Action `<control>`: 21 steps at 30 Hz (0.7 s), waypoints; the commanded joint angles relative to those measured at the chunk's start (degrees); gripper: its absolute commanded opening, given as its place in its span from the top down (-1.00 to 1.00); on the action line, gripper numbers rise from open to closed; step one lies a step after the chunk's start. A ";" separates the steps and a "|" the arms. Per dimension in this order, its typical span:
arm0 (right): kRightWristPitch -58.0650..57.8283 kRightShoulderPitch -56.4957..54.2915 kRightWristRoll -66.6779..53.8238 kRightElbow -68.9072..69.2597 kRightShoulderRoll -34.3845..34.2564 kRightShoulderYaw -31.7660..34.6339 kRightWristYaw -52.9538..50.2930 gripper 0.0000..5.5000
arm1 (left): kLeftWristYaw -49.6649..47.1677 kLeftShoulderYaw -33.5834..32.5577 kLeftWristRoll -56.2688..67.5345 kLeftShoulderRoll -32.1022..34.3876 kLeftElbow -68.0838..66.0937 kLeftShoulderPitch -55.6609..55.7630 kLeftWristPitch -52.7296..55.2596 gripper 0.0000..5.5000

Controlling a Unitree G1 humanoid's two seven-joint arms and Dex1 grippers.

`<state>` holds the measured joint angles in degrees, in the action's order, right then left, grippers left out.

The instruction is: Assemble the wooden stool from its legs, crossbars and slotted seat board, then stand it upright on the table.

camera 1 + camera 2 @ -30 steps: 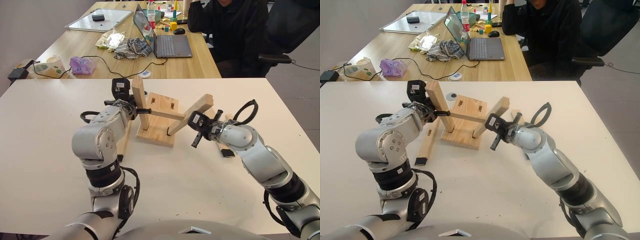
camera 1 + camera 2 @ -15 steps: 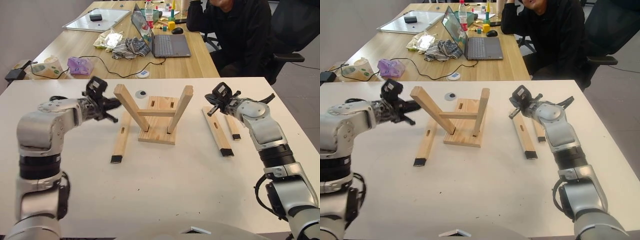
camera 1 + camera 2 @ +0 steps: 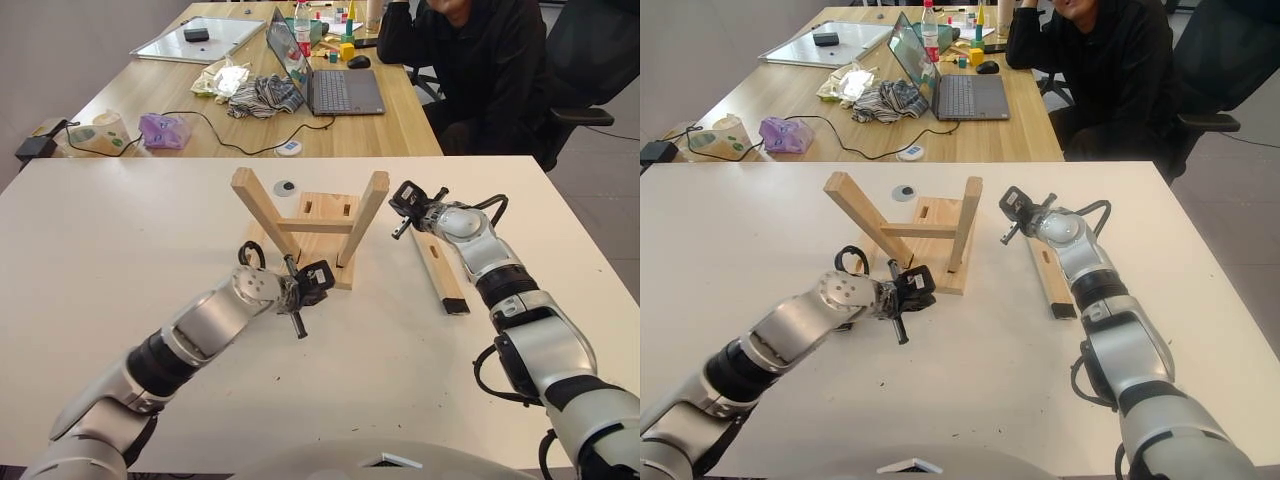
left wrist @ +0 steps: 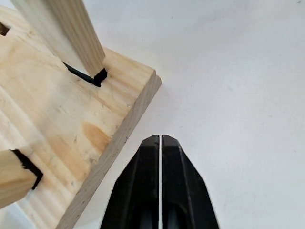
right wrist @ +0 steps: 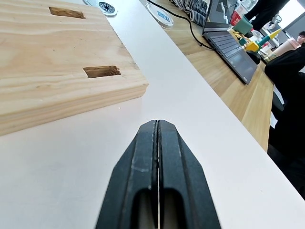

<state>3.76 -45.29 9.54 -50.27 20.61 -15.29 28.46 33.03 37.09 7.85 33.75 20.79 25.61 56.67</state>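
seat board (image 3: 325, 252) on table (image 3: 420, 400), loose leg (image 3: 440, 268) to its right

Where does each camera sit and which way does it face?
Left eye view: on the head, looking down over both arms at the seat board.
Right eye view: beside it, same scene.
Left wrist view: behind the shut left gripper, facing the seat board's corner.
Right wrist view: behind the shut right gripper, facing the same board's empty slots.

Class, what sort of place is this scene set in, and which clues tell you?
Probably an office or lab workroom: a white worktable carries a half-built wooden stool, and the wooden desk behind holds an open laptop and a whiteboard.
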 commanded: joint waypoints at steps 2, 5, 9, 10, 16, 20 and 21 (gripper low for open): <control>0.27 -0.95 0.89 -0.37 -1.04 0.27 0.20 1.00 | 3.58 -7.04 5.69 -2.31 2.24 0.30 4.03 0.99; 0.28 -0.80 0.99 -0.48 -1.30 0.26 0.06 1.00 | 4.67 -14.60 9.35 -3.40 0.54 2.06 5.27 0.99; 0.68 -0.70 1.49 -0.13 -1.52 0.19 0.06 1.00 | -2.52 -14.66 5.82 -8.65 -4.88 2.52 6.31 0.99; 0.80 -0.46 1.74 0.40 -1.54 0.03 0.15 1.00 | -5.68 -13.24 3.40 -10.40 -7.40 2.00 5.56 0.99; 0.75 1.71 2.73 2.87 -1.03 -0.63 0.93 1.00 | -11.56 -14.43 -4.13 -5.66 -13.18 -1.90 3.08 0.99; 1.43 -0.14 2.53 -1.27 -1.99 0.37 -0.83 1.00 | -9.25 -20.30 -5.86 3.70 -17.60 -3.57 -0.90 0.99; 2.64 -1.04 2.76 -2.82 -2.65 0.24 -1.56 1.00 | -8.65 -20.97 -5.51 3.65 -17.73 -3.31 -1.38 0.99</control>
<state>4.68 -43.84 11.79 -50.89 20.22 -15.32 28.11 23.04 17.22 2.26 37.49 3.41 22.41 56.72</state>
